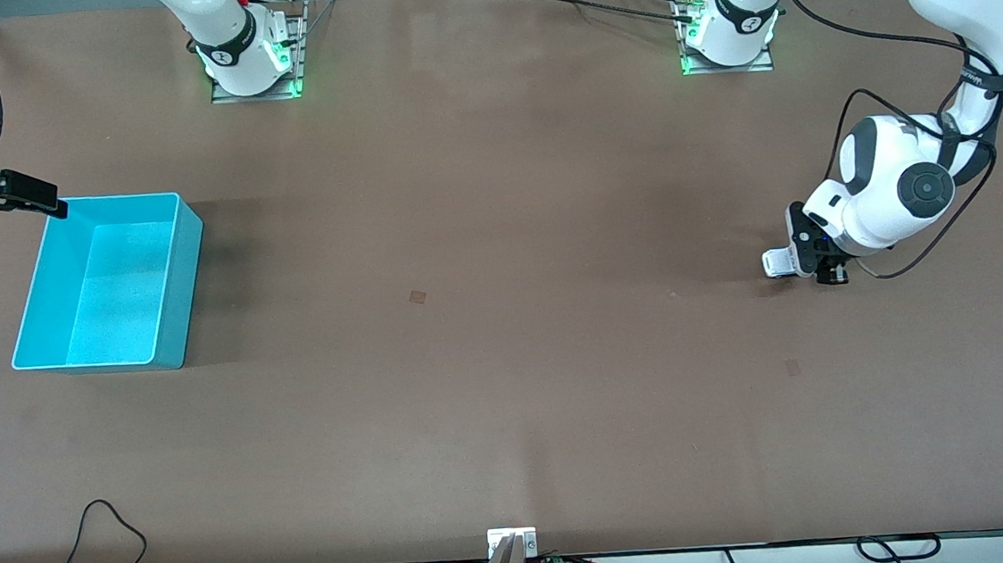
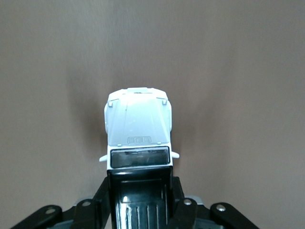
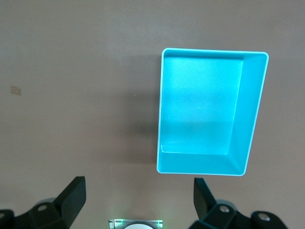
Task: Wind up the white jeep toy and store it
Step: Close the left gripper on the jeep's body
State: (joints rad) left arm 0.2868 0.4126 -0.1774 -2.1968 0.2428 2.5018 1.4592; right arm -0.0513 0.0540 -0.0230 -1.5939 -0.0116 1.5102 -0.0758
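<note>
White jeep toy (image 2: 138, 129): small car, white hood and cab, black rear section, dark windscreen band. Held between the jaws of the left gripper (image 2: 139, 200), black rear clamped from both sides, white front projecting forward past the fingertips (image 2: 102, 198). Seen in the front view as a small white shape (image 1: 777, 262) at the gripper's tip, low at the brown table (image 1: 508, 361), toward the left arm's end; contact with the surface cannot be told.

Left gripper (image 1: 809, 259): jaws pinched on the jeep's rear half, one finger against each flank, body of the toy filling the gap between them. Wrist bent low, white arm descending from its base.

Turquoise bin (image 1: 112, 281): open rectangular box, nothing inside, resting on the table toward the right arm's end, well apart from the jeep and from the left jaws. In the right wrist view, bin (image 3: 209, 119) lies ahead of the right jaws, not between them.

Right gripper (image 3: 138, 200): jaws spread wide, black fingers (image 3: 71, 195) far apart, nothing between them, only bare table and the arm's base below. Raised above the table beside the bin, waiting; in the front view only its black end (image 1: 20, 196) shows, at the bin's corner farthest from the front camera.

Table: brown, matte, with a small square mark (image 1: 417, 296) between bin and jeep.
</note>
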